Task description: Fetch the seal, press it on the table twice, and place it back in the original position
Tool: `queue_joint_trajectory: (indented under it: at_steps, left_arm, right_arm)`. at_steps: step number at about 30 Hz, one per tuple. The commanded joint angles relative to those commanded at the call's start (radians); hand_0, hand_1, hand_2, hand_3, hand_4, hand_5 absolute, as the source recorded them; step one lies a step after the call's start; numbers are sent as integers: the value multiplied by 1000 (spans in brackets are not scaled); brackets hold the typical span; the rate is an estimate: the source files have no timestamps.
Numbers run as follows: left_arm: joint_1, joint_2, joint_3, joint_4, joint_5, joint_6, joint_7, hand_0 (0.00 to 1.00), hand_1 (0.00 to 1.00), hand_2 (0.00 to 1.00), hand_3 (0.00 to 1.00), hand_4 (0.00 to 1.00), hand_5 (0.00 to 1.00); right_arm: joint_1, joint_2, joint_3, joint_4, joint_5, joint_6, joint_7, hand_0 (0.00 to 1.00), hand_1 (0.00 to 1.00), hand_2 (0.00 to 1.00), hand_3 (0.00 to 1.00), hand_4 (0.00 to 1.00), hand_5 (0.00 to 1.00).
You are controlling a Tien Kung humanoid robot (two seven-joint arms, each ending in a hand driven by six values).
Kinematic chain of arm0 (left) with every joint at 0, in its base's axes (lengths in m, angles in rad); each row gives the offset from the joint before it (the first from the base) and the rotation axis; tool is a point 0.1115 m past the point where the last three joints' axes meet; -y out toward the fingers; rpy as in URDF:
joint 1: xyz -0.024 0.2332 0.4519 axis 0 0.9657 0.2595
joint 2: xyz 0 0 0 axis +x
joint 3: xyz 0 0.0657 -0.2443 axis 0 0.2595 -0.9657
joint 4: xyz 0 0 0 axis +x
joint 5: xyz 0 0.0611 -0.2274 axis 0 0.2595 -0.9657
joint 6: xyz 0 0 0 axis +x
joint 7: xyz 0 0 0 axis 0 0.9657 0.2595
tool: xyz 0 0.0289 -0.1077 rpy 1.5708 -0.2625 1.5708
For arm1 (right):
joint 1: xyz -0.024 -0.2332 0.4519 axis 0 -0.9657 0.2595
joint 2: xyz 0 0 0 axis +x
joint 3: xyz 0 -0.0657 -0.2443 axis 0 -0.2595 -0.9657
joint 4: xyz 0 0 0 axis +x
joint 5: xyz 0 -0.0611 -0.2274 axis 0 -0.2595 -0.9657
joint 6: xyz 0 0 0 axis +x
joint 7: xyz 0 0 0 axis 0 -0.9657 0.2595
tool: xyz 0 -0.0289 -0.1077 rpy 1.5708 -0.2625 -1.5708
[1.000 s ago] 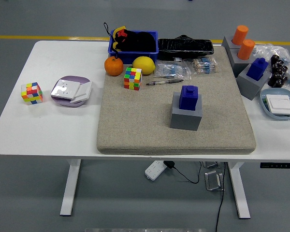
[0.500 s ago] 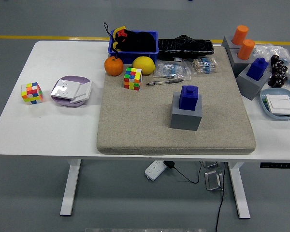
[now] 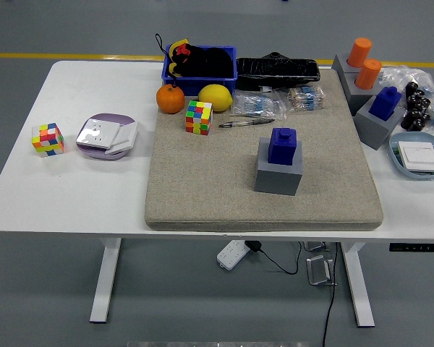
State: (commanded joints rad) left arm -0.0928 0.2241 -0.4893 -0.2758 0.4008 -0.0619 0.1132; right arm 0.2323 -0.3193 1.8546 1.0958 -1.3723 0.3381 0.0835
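Neither robot hand shows in the head view, so their state cannot be told. The blue seal [image 3: 283,144] stands upright in its grey block holder [image 3: 278,173] on the beige felt mat [image 3: 202,188], a little toward three o'clock from the mat's middle. The mat lies on the white table [image 3: 65,188] and covers most of its right half.

At eleven o'clock from the seal a multicoloured puzzle cube [image 3: 199,117] sits on the mat, with a pen [image 3: 244,123] lying just beside it at three o'clock. Beyond the cube, at twelve o'clock, an orange [image 3: 170,99] and a lemon [image 3: 215,97] rest before a blue bin [image 3: 200,63].

Toward two o'clock from the seal, off the mat's edge, a second blue seal [image 3: 385,102] stands in a grey holder, and two orange cylinders [image 3: 364,62] stand behind it. Far toward nine o'clock, a second cube [image 3: 48,139] lies near a purple plate [image 3: 107,136].
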Motion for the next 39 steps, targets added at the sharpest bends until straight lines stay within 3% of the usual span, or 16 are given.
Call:
queue_joint_trajectory:
  at_steps: [39]
  left_arm:
    - [-2,13,19,-2,-7,-2,0,808,814,789,841,785,396]
  right_arm:
    - [7,-6,-22,-8,-4,1,7,858,751,701,662,802,261]
